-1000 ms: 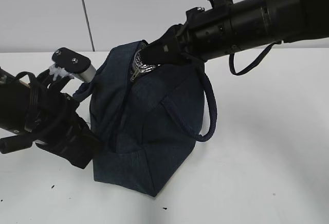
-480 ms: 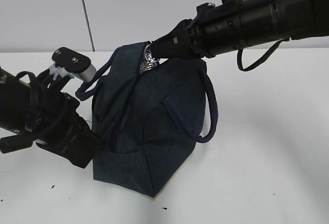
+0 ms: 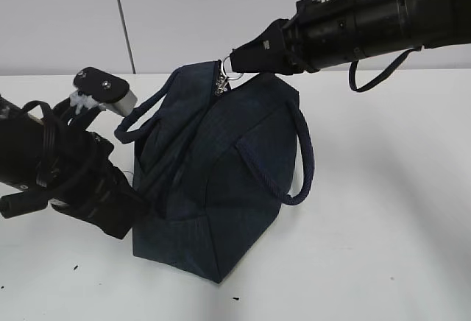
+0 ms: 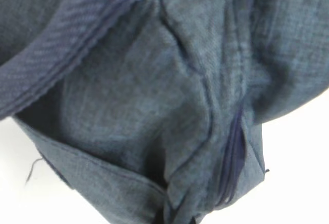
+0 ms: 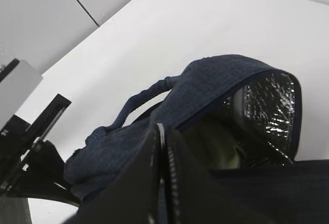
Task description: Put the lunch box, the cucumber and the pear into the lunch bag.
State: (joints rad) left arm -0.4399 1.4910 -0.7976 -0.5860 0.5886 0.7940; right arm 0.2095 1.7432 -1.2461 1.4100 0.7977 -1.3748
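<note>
The navy lunch bag (image 3: 213, 174) stands on the white table. My right gripper (image 3: 234, 62) is above its top, shut on the zipper's metal ring pull (image 3: 223, 82). In the right wrist view the ring pull (image 5: 160, 126) shows as a thin strip between the shut fingers of that gripper (image 5: 163, 134). Beyond it the lunch bag (image 5: 205, 80) gapes, showing silver lining (image 5: 272, 106) and a pale green surface (image 5: 218, 154) that may be the lunch box. My left gripper (image 3: 136, 205) pinches the bag's lower left side, and navy fabric (image 4: 154, 106) fills its view. The cucumber and pear are hidden.
One strap handle (image 3: 302, 152) hangs down the bag's right side and the other (image 3: 140, 118) arches toward the left arm. A black cable loop (image 3: 368, 82) dangles under the right arm. Bare white table (image 3: 383, 225) lies to the right and front.
My right gripper has moved to the right with the ring pull. The bag's top is drawn taut and the silver lining no longer shows from outside. The left arm has stayed put.
</note>
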